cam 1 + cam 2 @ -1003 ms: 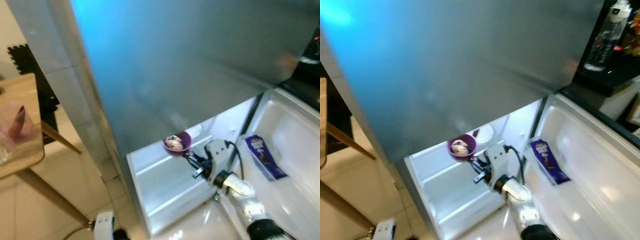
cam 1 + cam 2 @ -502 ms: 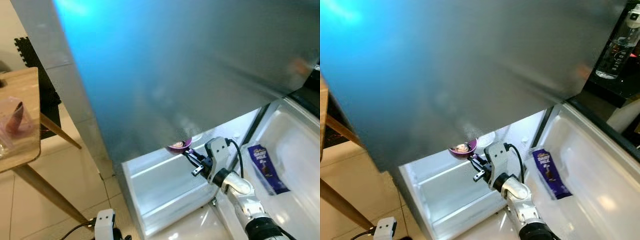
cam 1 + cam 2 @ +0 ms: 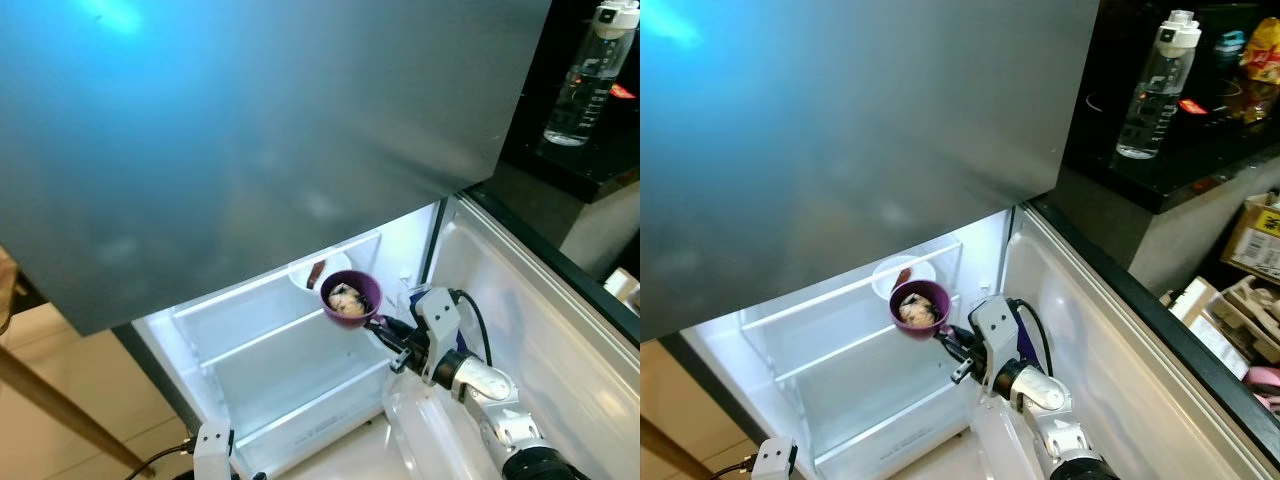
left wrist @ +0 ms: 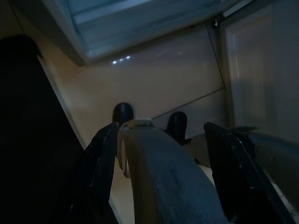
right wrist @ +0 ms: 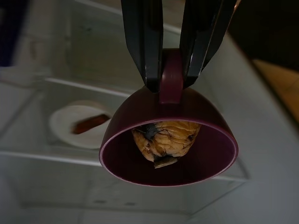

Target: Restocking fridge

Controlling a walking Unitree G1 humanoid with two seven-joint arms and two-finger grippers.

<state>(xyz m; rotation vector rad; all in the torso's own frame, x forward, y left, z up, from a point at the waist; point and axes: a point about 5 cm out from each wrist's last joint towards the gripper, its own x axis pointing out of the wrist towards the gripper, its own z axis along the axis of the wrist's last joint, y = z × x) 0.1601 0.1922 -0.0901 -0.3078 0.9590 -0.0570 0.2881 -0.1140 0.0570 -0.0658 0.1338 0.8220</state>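
Black countertop (image 3: 1160,175), beige tiled floor (image 3: 60,330)

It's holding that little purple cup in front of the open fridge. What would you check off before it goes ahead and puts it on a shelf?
1. Grip: right gripper pinches the purple cup by its handle. Ok.
2. Contents: the food sits inside the cup. Ok.
3. Fridge door open, shelves lit. Ok.
4. Landing spot: the glass shelf has bare space beside the white plate. Ok.
5. Cup level: it is held about upright. Ok.
6. Left gripper hangs low over the floor, out of the way. Ok.
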